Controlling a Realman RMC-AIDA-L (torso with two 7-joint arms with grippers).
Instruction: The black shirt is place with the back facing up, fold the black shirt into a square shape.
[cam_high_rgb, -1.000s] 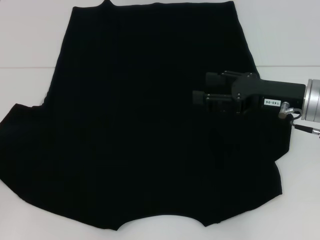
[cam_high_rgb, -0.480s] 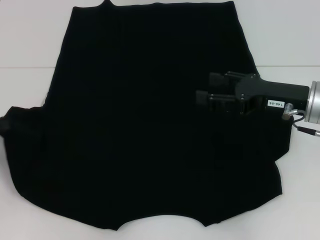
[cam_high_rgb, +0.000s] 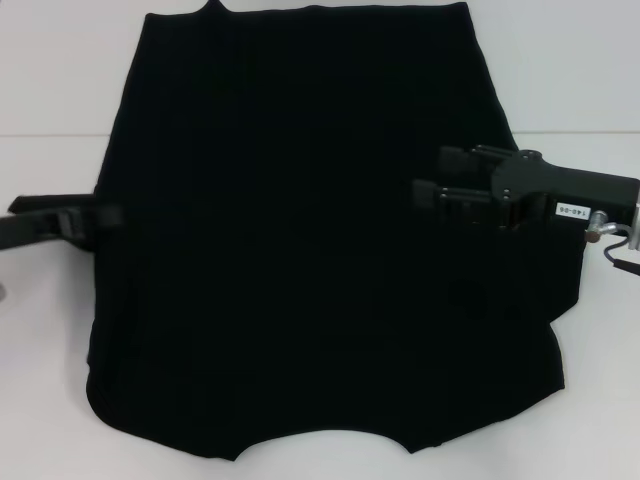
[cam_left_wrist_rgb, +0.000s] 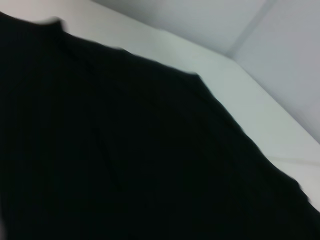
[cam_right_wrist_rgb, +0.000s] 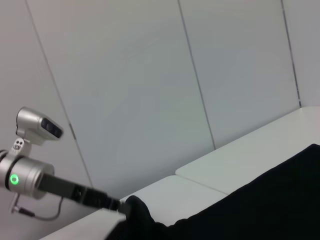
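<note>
The black shirt (cam_high_rgb: 320, 260) fills most of the frame on the white table (cam_high_rgb: 50, 80), neckline curve at the bottom edge and straight hem at the top; it looks limp and light, best pinched at edges or corners. At middle left, the left gripper (cam_high_rgb: 85, 218) is clamped on its sleeve fabric. At middle right, the right gripper (cam_high_rgb: 428, 178) hovers with fingers apart.

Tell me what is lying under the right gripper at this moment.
Under the right gripper lies the black shirt, spread on the white table. The gripper does not touch the fabric. The table beneath that part of the shirt is covered.
</note>
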